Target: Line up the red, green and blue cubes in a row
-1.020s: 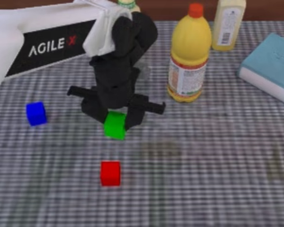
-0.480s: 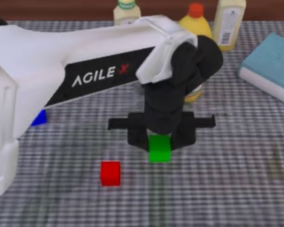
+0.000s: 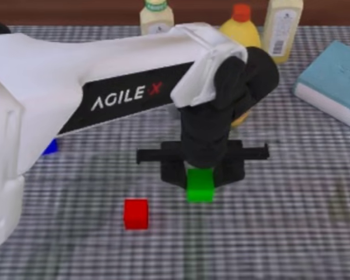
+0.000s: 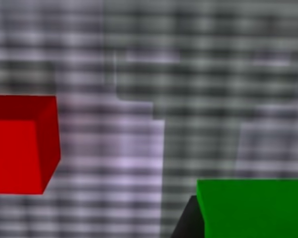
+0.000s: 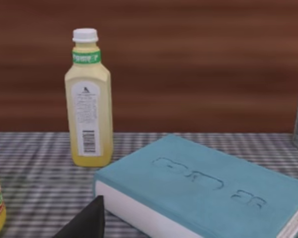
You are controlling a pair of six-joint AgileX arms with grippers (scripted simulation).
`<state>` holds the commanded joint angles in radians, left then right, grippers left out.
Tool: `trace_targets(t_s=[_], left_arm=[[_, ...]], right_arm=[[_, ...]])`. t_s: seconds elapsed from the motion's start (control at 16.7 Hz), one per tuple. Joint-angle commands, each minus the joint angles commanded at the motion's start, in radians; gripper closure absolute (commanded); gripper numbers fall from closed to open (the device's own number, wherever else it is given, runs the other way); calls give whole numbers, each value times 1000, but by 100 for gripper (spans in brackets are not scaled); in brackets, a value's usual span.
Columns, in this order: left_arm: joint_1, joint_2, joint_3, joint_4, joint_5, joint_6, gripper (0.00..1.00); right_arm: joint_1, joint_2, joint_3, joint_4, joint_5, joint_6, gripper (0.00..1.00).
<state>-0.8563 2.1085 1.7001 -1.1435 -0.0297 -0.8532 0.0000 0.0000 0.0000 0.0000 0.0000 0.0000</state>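
My left gripper (image 3: pixel 199 177) is shut on the green cube (image 3: pixel 199 186), holding it to the right of the red cube (image 3: pixel 136 213) and a little farther back. In the left wrist view the green cube (image 4: pixel 253 208) sits against one dark finger (image 4: pixel 187 224), and the red cube (image 4: pixel 20 148) lies apart on the checked cloth. Only a sliver of the blue cube (image 3: pixel 49 147) shows at the left, under my white left arm. My right arm is outside the top view. Its wrist view shows a single dark fingertip (image 5: pixel 89 220).
A yellow bottle with a red cap (image 3: pixel 240 23) stands behind the left gripper, between two pale bottles (image 3: pixel 157 16) (image 3: pixel 282 26) at the back edge. A teal book (image 3: pixel 332 81) lies at the back right. The right wrist view faces that book (image 5: pixel 203 193) and a pale bottle (image 5: pixel 88 104).
My left arm has carried the green cube to the right and slightly forward, covering most of the blue cube. The red cube has not moved.
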Motion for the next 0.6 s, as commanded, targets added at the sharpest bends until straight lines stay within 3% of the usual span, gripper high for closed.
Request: trace_targets(t_s=[0.36, 0.6], left_arm=[[-4, 53, -136, 194, 1, 1, 100], [-4, 63, -162, 229, 0, 0, 100]], right_arm=[[0, 0, 0, 0, 0, 0, 0], [0, 0, 0, 0, 0, 0, 0]])
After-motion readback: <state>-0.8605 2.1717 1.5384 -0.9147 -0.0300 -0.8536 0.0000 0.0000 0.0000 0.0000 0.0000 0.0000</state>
